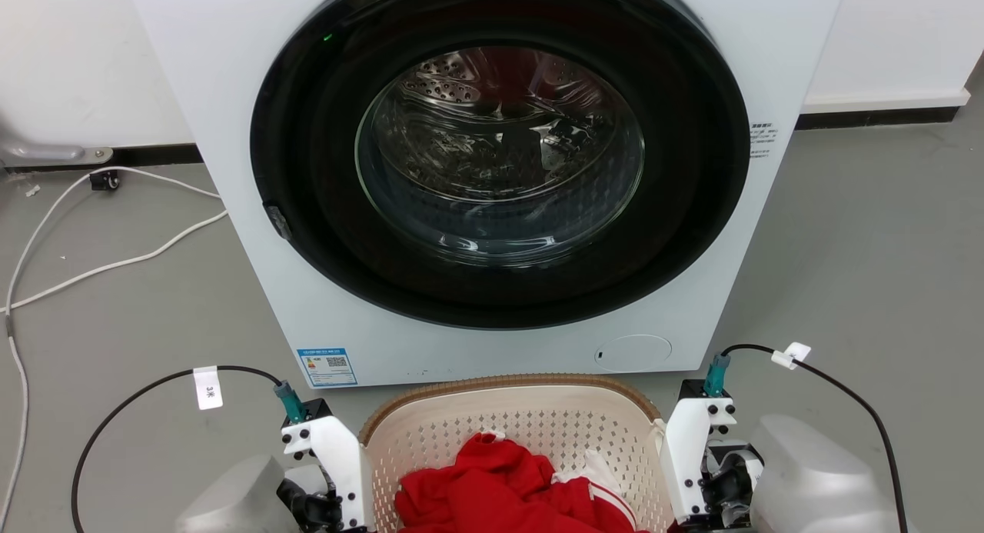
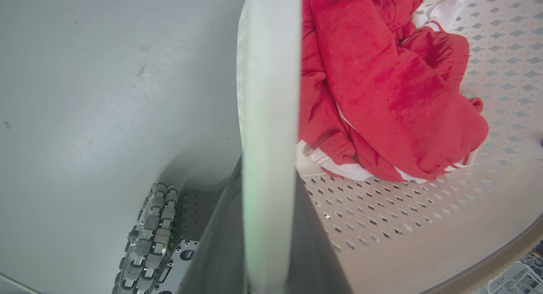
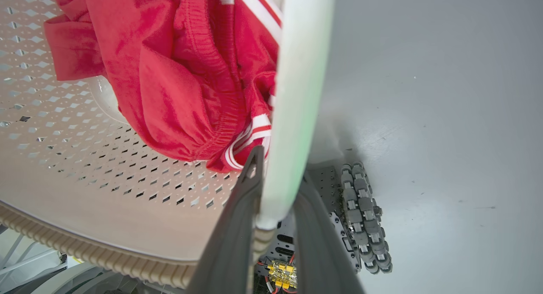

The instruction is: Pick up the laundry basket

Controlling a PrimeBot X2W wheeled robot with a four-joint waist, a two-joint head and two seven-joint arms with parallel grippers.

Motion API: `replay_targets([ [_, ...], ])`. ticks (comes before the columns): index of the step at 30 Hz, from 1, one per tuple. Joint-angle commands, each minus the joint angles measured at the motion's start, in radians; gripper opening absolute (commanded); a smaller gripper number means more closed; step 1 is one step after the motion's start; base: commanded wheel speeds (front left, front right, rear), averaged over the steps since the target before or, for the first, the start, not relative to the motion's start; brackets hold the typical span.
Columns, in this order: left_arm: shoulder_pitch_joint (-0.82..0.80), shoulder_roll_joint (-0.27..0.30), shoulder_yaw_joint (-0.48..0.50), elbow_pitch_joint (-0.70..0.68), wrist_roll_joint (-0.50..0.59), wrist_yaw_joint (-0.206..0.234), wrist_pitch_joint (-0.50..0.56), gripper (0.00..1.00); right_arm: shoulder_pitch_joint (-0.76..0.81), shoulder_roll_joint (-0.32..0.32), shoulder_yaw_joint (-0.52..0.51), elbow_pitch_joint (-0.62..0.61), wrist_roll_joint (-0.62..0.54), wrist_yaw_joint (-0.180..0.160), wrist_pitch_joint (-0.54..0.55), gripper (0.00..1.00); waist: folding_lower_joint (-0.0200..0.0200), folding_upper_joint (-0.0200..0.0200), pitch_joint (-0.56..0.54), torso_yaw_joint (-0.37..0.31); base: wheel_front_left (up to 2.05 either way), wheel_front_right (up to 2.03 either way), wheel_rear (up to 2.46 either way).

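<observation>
Basket (image 1: 530, 424) sat low at the head view's bottom edge, just before the washer (image 1: 231, 94), brown rim toward the machine. Perforated cream wall was plain in the left wrist view (image 2: 403, 209) and the right (image 3: 85, 158). Inside lay a crumpled red garment (image 1: 492, 487) with white stripes, heaped on the basket's bottom and against its right side. Left gripper (image 2: 268, 171) straddled the white left handle (image 2: 269, 73): one dark finger (image 2: 314, 251) on the basket side, the other on the outer side, both pressed close to the handle with no gap seen. Right gripper (image 3: 280, 166) likewise on the right handle (image 3: 301, 73), a finger (image 3: 237, 226) flat against the inner face, its mate behind the outer face; jaws narrowed to the handle's thickness. Could not tell whether the basket's bottom was clear of the floor (image 1: 884, 248). A grey roller wheel (image 2: 148, 234) showed below the left handle, and another (image 3: 365, 217) below the right. Washer door (image 1: 500, 156) was round, black-ringed and shut, steel drum visible through the glass. Blue label (image 1: 327, 366) low on the washer's front. White cable (image 1: 154, 254) trailed over the grey floor to the washer's left.
</observation>
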Motion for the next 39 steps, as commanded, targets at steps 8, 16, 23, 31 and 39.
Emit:
replay_targets([
  [8, 0.013, -0.038, 0.002, -0.025, -0.019, -0.014, -0.002, 0.00, 0.005, 0.038, 0.008, -0.017, 0.028, 0.014, -0.005, 0.00, 0.0000, 0.0000, 0.000, -0.003, 0.00, 0.00, 0.00],
  [16, 0.013, -0.039, -0.001, -0.026, -0.018, -0.014, -0.004, 0.00, 0.006, 0.038, 0.014, -0.017, 0.032, 0.014, -0.004, 0.00, 0.0000, 0.0000, 0.003, -0.004, 0.00, 0.00, 0.00],
  [23, 0.020, -0.036, -0.001, -0.028, -0.023, -0.014, -0.007, 0.00, 0.008, 0.038, 0.019, -0.017, 0.039, 0.014, -0.008, 0.00, 0.0000, 0.0000, 0.003, -0.005, 0.00, 0.00, 0.00],
  [31, 0.024, -0.033, -0.002, -0.025, -0.024, -0.014, -0.008, 0.00, 0.013, 0.038, 0.024, -0.017, 0.049, 0.014, -0.008, 0.00, 0.0000, 0.0000, 0.002, -0.005, 0.00, 0.00, 0.00],
  [39, 0.024, -0.035, -0.002, -0.022, -0.026, -0.014, -0.009, 0.00, 0.010, 0.038, 0.031, -0.017, 0.052, 0.014, -0.008, 0.00, 0.0000, 0.0000, 0.003, -0.003, 0.00, 0.00, 0.00],
])
